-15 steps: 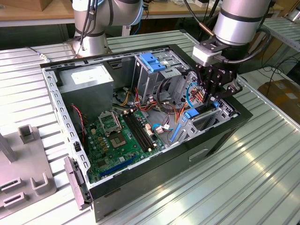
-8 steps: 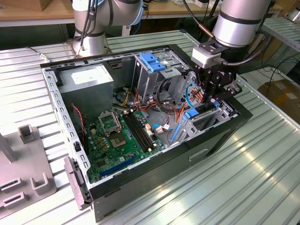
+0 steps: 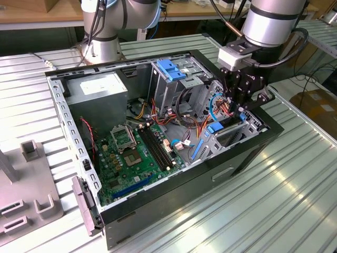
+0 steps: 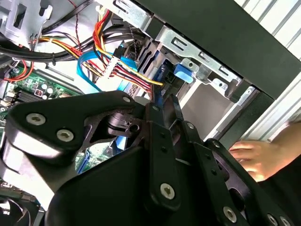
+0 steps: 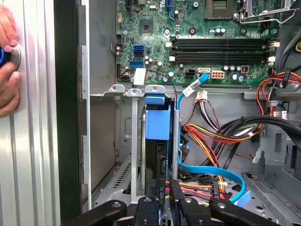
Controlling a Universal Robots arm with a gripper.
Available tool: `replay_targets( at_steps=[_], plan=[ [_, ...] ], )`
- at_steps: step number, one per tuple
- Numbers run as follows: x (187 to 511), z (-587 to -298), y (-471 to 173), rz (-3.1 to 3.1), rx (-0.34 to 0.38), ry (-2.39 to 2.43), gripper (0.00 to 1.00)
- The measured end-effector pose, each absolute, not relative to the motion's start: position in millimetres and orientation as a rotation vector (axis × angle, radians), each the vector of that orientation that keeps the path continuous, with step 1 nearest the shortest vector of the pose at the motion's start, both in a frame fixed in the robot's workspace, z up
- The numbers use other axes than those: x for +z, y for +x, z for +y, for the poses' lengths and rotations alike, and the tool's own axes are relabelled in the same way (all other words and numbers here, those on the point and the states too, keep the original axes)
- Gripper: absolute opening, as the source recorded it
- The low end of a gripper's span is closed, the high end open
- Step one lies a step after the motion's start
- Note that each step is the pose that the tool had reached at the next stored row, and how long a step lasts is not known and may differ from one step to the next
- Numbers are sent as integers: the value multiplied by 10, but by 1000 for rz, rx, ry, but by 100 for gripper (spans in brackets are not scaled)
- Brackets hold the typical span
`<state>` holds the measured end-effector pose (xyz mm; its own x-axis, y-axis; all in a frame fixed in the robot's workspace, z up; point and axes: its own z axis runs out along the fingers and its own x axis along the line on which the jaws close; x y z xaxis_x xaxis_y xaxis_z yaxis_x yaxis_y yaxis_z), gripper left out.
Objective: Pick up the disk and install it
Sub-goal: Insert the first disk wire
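Note:
The disk [image 5: 157, 123] stands on edge in its blue plastic frame, partly sunk into the metal drive bay [image 5: 134, 141] at the case's front corner. My gripper [image 5: 167, 186] is closing on the disk's rear edge, one black finger on each flat side. In the second wrist view the fingers [image 4: 157, 117] are closing on the thin disk [image 4: 160, 75] near the bay's blue tab. In the exterior view the gripper [image 3: 235, 108] reaches down inside the open computer case, just above the disk's blue frame [image 3: 215, 128].
A bundle of coloured power cables [image 5: 211, 132] and a blue data cable [image 5: 221, 174] lie close beside the bay. The green motherboard [image 3: 137, 153], grey power supply [image 3: 97, 89] and upper cage with blue latch [image 3: 171, 69] fill the case. A person's hand [image 5: 7, 56] rests outside the case wall.

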<state>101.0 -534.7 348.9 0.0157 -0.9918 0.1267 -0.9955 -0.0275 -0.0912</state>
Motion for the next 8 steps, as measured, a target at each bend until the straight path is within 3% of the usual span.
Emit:
replay_targets(
  at_steps=[1,3,8],
  plan=[
    [3491,-5347,1010,-2174,242,2222,23],
    [3492,-5347,1010,-2174,242,2222,11],
    [3494,-5347,1010,-2174,242,2222,11]
  ],
)
